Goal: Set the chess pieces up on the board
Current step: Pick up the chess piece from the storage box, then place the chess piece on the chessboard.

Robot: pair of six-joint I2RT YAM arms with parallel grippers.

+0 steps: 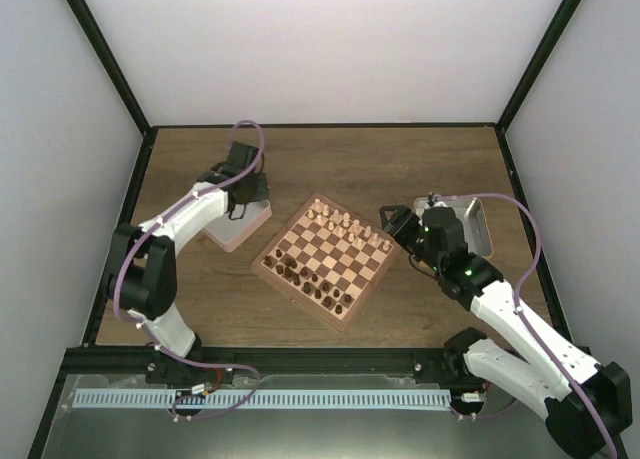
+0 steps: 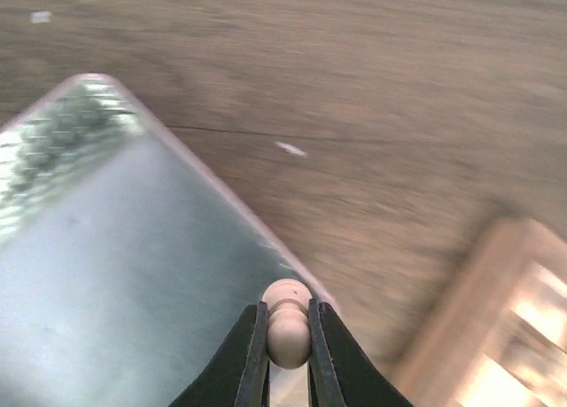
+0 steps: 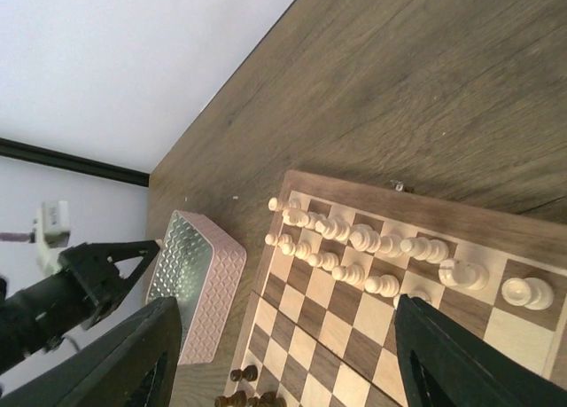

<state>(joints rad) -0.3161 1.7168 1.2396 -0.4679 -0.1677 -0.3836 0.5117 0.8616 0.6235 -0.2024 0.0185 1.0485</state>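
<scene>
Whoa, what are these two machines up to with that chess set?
Two robot arms are setting up a chess game. The left claw is shut on one light chess piece over the rim of a tray beside the board. The right claw hangs open above the board, holding nothing. Light pieces line one side of the board and dark pieces the opposite side.

Blurred, edge-cropped board (image 2: 507,323)

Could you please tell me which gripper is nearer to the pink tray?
Left. The left gripper is right above the pink tray, clamping a light pawn. The right gripper is on the other side of the board, open above its right corner.
</scene>
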